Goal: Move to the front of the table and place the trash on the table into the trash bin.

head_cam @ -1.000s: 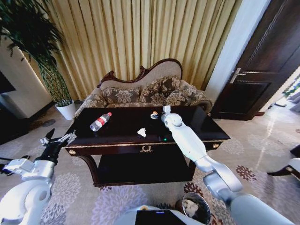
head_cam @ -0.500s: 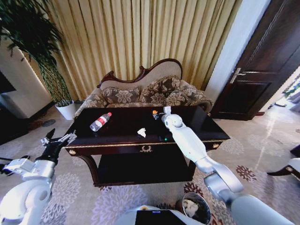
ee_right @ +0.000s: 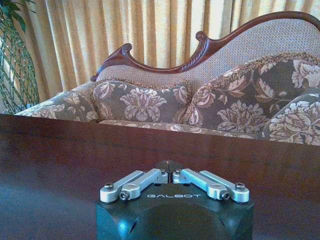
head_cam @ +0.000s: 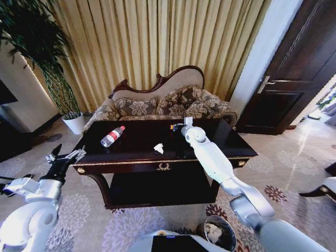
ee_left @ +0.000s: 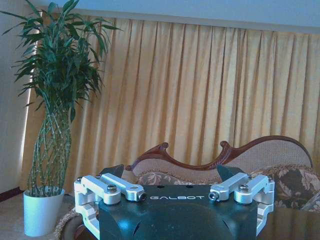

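My right hand [head_cam: 177, 125] is stretched out over the far part of the dark surface [head_cam: 136, 137]. A second ago the small orange bit [head_cam: 172, 126] sat low on the surface by my fingertips. Now it sits a little higher, right at the tip of my hand. My right fingers [ee_right: 161, 175] are pressed together, and I cannot tell for sure that they pinch the bit. The white paper scrap [head_cam: 158, 148] lies nearer to me than my right hand. The bottle [head_cam: 112, 136] lies farther off to its left. My left hand [head_cam: 67, 157] has stayed spread, off the left corner. The trash bin [head_cam: 219, 233] stands on the floor by me.
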`<state>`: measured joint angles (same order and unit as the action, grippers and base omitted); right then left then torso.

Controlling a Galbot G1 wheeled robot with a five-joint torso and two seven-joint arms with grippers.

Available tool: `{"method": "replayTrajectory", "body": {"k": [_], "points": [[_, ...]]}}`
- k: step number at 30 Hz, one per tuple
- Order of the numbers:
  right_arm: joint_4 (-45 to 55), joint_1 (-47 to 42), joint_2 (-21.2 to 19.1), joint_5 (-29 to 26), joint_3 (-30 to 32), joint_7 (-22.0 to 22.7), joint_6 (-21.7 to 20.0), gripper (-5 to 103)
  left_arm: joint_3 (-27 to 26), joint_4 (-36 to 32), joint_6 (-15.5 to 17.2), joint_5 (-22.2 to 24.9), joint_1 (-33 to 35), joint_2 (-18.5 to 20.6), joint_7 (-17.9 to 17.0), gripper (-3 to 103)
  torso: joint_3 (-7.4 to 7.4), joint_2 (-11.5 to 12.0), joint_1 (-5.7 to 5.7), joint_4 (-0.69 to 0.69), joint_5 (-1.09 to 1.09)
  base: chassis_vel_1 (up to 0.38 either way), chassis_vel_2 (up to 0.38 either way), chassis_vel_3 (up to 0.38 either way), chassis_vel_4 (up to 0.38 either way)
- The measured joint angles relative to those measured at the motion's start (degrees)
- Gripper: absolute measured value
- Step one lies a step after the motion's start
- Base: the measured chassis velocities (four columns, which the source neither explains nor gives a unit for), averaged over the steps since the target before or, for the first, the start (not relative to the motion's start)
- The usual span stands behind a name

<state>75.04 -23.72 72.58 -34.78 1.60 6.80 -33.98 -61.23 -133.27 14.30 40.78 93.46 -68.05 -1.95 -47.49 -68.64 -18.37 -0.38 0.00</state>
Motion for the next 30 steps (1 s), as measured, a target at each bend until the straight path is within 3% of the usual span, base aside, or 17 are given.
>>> {"method": "replayTrajectory", "body": {"k": [8, 21, 30], "points": [[0.4, 0.3, -0.2, -1.5, 0.0, 0.0, 0.0, 0, 0.0, -0.2, 0.0, 0.0, -0.1, 0.1, 0.0, 100, 0.0, 0.0, 0.0, 0.01, 0.0, 0.0, 0.0, 0.0, 0.0], [3.6, 1.7, 0.5, -4.3, 2.6, 0.0, 3.6, 0, 0.1, -0.2, -0.1, -0.1, 0.0, -0.3, 0.2, 100, 0.0, 0.0, 0.0, 0.01, -0.01, 0.0, 0.0, 0.0, 0.0], [6.8, 2.1, -1.3, -5.3, 4.3, 0.0, 3.9, 0, 0.6, -0.2, -0.1, -0.2, -0.2, -0.3, 0.2, 100, 0.0, 0.0, 0.0, 0.01, 0.0, 0.0, 0.0, 0.0, 0.0]]}}
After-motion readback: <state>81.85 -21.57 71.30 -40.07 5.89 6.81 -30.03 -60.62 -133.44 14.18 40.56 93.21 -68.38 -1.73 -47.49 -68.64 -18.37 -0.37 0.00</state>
